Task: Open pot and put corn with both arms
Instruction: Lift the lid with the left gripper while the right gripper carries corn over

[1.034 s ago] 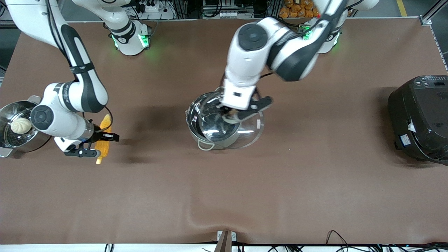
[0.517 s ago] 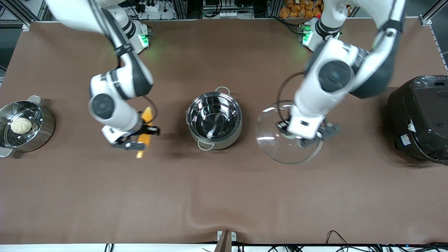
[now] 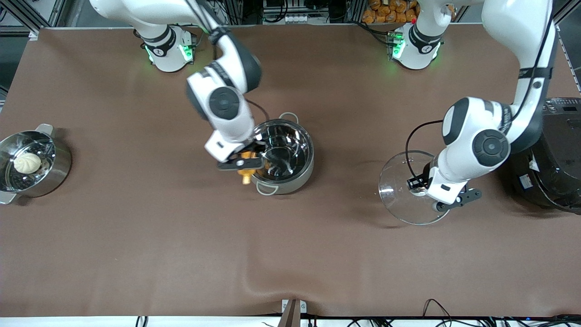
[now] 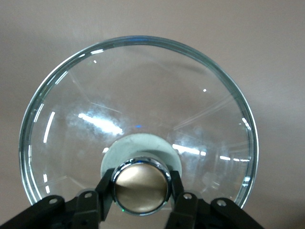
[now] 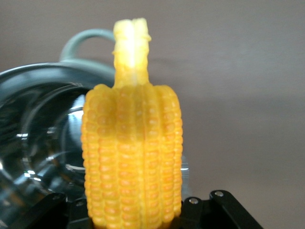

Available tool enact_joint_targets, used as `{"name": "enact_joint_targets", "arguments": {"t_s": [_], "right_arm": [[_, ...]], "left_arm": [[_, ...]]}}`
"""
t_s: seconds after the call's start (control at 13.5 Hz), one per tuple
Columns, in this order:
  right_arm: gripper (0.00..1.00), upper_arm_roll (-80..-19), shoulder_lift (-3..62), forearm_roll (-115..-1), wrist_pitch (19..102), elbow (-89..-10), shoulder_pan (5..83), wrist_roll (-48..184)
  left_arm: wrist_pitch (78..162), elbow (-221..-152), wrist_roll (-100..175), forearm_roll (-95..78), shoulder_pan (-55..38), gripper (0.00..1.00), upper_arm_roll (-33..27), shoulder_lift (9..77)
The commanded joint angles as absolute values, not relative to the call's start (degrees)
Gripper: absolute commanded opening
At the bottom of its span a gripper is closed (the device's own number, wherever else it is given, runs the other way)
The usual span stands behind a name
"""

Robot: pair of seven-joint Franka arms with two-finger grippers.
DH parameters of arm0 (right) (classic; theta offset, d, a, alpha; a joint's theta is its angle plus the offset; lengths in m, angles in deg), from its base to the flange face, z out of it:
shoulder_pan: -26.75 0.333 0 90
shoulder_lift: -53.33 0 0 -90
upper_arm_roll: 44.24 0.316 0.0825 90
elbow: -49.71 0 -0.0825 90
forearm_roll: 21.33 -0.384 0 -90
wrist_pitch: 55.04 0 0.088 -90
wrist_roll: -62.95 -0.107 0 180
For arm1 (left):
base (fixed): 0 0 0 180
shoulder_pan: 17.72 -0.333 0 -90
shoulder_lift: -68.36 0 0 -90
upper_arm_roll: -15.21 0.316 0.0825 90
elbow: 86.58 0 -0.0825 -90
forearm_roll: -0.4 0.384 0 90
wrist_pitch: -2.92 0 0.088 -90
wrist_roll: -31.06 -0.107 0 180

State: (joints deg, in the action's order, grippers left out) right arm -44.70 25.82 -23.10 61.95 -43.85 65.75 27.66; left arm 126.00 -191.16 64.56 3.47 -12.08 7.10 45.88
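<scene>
Now the corn (image 3: 245,164) hangs in the right gripper (image 3: 245,162), clamped across its body, over the pot's (image 3: 297,179) rim at the edge toward the right arm's end of the table; its long axis points stub-first toward the front camera, so the open bowl lies just beside it; the left gripper (image 3: 431,195), closed on the lid's (image 3: 399,200) knob, holds it near the black cooker (image 3: 558,154).
</scene>
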Motion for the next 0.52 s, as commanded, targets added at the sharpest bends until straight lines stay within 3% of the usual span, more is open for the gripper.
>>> {"name": "enact_joint_targets", "arguments": {"t_s": [0.0, 0.44], "right_arm": [[0.00, -45.5, 19.2, -20.0, 60.7, -36.4, 69.4, 24.0], [0.00, -45.6, 16.5, -17.5, 60.7, -36.1, 71.1, 22.6]], "left_arm": [[132.2, -198.8, 64.5, 4.7, -12.4, 0.00, 6.1, 48.6], [140.7, -205.3, 64.7, 4.7, -12.4, 0.00, 6.0, 46.7]]}}
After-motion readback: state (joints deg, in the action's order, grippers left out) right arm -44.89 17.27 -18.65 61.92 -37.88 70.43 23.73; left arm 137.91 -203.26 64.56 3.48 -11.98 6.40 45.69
